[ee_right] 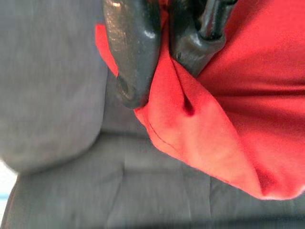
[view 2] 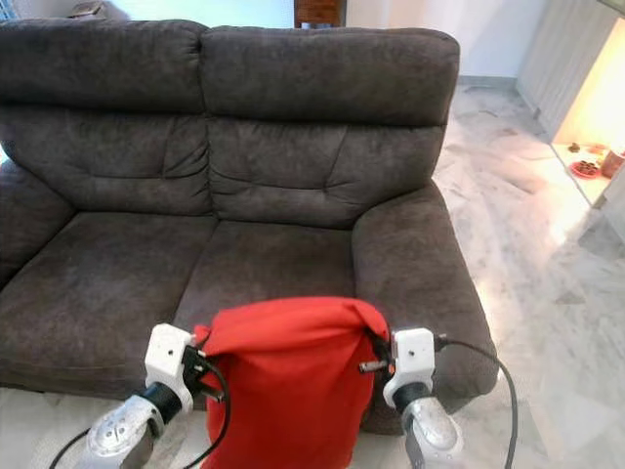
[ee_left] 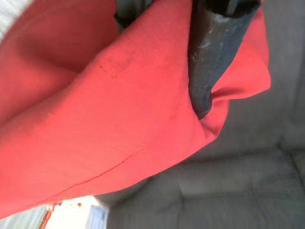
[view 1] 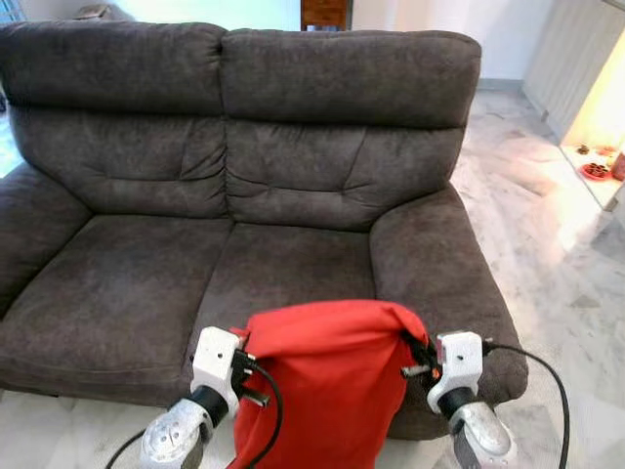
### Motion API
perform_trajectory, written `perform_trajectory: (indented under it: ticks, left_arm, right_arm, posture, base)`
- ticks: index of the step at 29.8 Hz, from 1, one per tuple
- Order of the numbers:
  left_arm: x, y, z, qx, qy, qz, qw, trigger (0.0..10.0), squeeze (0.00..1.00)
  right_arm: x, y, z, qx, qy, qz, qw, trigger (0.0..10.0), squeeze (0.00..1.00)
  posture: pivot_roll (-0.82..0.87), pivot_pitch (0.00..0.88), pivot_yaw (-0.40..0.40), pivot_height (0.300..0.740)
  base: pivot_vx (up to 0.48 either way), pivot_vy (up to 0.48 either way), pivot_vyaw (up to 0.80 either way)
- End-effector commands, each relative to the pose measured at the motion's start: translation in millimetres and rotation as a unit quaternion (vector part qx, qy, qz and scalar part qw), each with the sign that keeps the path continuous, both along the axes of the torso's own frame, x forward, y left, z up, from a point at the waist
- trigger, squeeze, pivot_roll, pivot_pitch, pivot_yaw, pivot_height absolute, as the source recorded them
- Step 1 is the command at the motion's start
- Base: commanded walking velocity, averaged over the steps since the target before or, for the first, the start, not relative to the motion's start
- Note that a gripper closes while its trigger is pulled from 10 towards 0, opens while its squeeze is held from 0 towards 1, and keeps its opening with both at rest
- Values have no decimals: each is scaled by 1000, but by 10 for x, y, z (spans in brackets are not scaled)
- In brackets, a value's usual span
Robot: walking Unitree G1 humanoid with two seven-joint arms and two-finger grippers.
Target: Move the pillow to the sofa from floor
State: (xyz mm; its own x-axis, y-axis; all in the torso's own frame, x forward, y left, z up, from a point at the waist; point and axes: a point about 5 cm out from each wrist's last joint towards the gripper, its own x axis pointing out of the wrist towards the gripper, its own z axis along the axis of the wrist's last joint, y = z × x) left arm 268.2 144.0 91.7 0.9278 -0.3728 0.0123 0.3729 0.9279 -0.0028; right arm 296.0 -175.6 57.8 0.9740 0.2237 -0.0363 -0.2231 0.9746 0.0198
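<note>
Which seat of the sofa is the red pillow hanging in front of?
The right seat, beside the right armrest. The pillow overlaps its front edge; the left seat is uncovered.

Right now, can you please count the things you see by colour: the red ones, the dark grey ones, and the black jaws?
Red: 1, the pillow, held up in front of the sofa.
Dark grey: 1, the sofa.
Black jaws: 2, the left gripper and the right gripper, each shut on a top corner of the pillow.
Total: 4

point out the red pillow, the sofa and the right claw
red pillow [view 1: 322,391], left eye view, middle of its front.
sofa [view 1: 127,293], left eye view, left seat cushion.
right claw [ee_right: 159,64], right wrist view, between the fingertips.
</note>
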Motion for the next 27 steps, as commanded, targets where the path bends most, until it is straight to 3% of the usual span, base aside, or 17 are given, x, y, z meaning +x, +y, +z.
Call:
perform_trajectory:
  ticks: [1,5,8,13,21,27]
  left_arm:
    - [109,107,437,0,-91,24,996,10000,0]
    - [234,107,795,8,-140,19,990,10000,0]
    - [251,100,856,15,-147,14,989,10000,0]
    - [281,135,1196,48,-191,8,980,10000,0]
    - [282,161,1394,68,-216,8,974,10000,0]
    - [303,193,1594,77,-241,16,967,10000,0]
  right_arm:
    - [116,-124,325,13,-74,-45,996,10000,0]
    - [191,-237,574,22,-115,-92,989,10000,0]
    - [199,-261,611,25,-117,-100,988,10000,0]
    - [191,-247,853,25,-156,-103,982,10000,0]
    - [268,-152,1156,31,-201,-86,975,10000,0]
    - [292,-194,1413,41,-239,-102,965,10000,0]
  posture:
    - [72,99,12,740]
    - [69,97,11,740]
    - [68,97,11,740]
    - [67,99,14,740]
    - [70,101,15,740]
    - [70,95,16,740]
  base:
    - [0,0,0]
    - [0,0,0]
    - [0,0,0]
    - [0,0,0]
    - [0,0,0]
    - [0,0,0]
